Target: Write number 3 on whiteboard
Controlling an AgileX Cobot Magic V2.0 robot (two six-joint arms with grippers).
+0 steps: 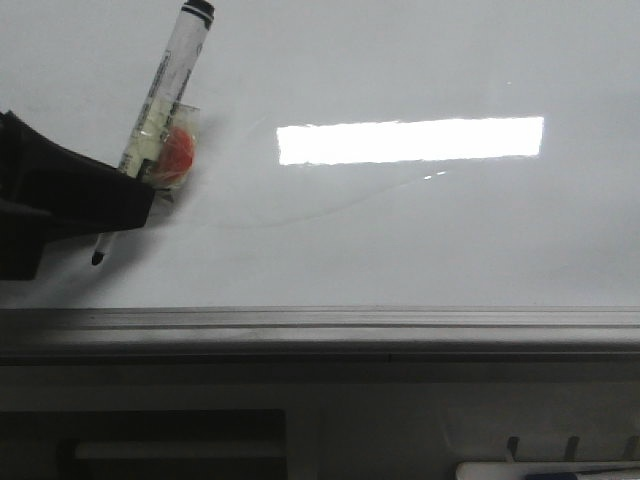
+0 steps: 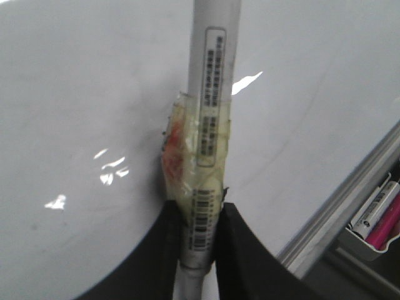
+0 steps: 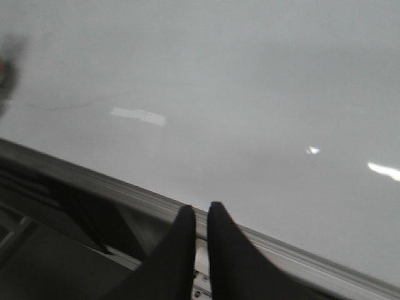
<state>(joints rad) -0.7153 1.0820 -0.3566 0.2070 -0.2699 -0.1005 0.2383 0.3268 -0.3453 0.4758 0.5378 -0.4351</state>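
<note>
The whiteboard (image 1: 400, 60) fills the front view, glossy, with a bright rectangular light reflection. No black number 3 shows on it; only a faint grey curved smear (image 1: 330, 205). My left gripper (image 1: 140, 192) is at the left, shut on a white marker pen (image 1: 165, 90) wrapped in tape with an orange patch (image 1: 178, 150). The pen's black tip (image 1: 97, 258) points down at the board; I cannot tell if it touches. The left wrist view shows the fingers (image 2: 200, 209) clamping the pen (image 2: 209, 75). My right gripper (image 3: 201, 209) is shut and empty over the board's rail (image 3: 281, 250).
The grey metal bottom rail (image 1: 320, 325) runs along the board's near edge. A tray (image 2: 375, 219) with white and pink markers sits below the rail; it also shows at the front view's lower right (image 1: 550, 470).
</note>
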